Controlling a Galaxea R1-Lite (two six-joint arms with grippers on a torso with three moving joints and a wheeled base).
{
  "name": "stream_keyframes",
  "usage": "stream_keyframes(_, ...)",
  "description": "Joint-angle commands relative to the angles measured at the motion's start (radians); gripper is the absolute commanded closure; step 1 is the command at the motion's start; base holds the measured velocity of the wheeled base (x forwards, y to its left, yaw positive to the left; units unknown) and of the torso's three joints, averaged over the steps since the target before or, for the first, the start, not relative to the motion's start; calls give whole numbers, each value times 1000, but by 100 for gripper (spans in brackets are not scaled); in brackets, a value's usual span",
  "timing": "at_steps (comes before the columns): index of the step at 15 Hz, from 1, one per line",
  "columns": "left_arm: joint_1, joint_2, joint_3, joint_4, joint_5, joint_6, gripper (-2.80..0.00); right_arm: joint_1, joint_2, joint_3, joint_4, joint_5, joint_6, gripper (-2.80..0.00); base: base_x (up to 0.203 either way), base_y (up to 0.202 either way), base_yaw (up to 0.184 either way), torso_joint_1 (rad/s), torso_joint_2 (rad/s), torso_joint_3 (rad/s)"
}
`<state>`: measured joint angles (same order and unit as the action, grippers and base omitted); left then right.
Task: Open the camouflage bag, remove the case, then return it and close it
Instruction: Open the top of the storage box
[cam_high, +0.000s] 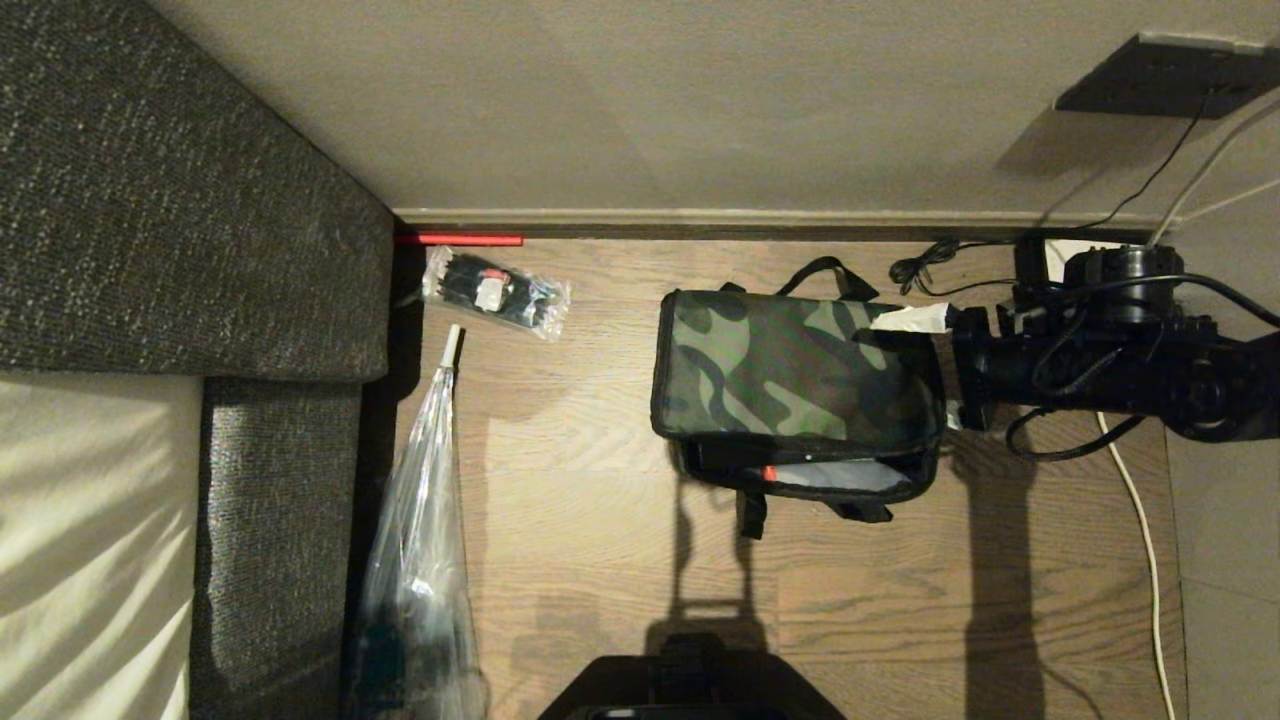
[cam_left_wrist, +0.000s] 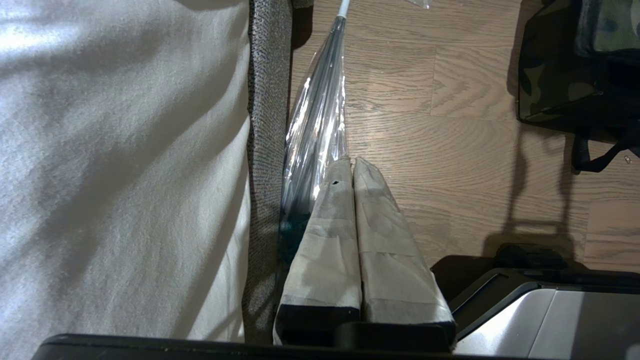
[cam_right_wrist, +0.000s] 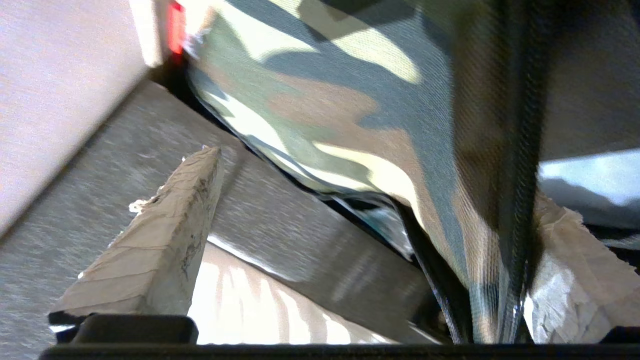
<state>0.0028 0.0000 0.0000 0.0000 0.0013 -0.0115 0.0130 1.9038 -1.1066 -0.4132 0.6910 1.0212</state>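
Note:
The camouflage bag (cam_high: 790, 365) lies on the wooden floor, its lid slightly ajar along the near edge, where pale grey lining (cam_high: 850, 475) and a small red mark (cam_high: 768, 472) show. The case is hidden. My right gripper (cam_high: 915, 370) is at the bag's right end and stands open. One taped finger (cam_high: 910, 318) lies over the lid's far right corner. In the right wrist view the lid's edge (cam_right_wrist: 480, 240) hangs between the wide-apart fingers (cam_right_wrist: 165, 235), close to one of them. My left gripper (cam_left_wrist: 353, 165) is parked beside the sofa, its taped fingers shut on nothing.
A dark grey sofa (cam_high: 150, 200) fills the left side. A clear-wrapped umbrella (cam_high: 420, 520) and a plastic packet (cam_high: 495, 290) lie beside it. The wall's baseboard (cam_high: 700, 218) runs behind the bag. Cables (cam_high: 1140, 520) trail at the right. My base (cam_high: 690, 690) is in front.

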Motion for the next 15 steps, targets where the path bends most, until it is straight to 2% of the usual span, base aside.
stream_keyframes(1,0,0,0,0,0,-1,0,-1,-13,-43,-14,5,50,-280,0,0,0,0,0,0)
stream_keyframes(4,0,0,0,0,0,-1,0,-1,-25,-71,-95,1,117,-280,0,0,0,0,0,0)
stream_keyframes(8,0,0,0,0,0,-1,0,2,-42,-94,-197,1,102,-280,0,0,0,0,0,0)
stream_keyframes(13,0,0,0,0,0,-1,0,1,-52,-86,-271,-10,-17,-280,0,0,0,0,0,0)
stream_keyframes(15,0,0,0,0,0,-1,0,1,-49,-94,-295,-50,-89,-280,0,0,0,0,0,0)
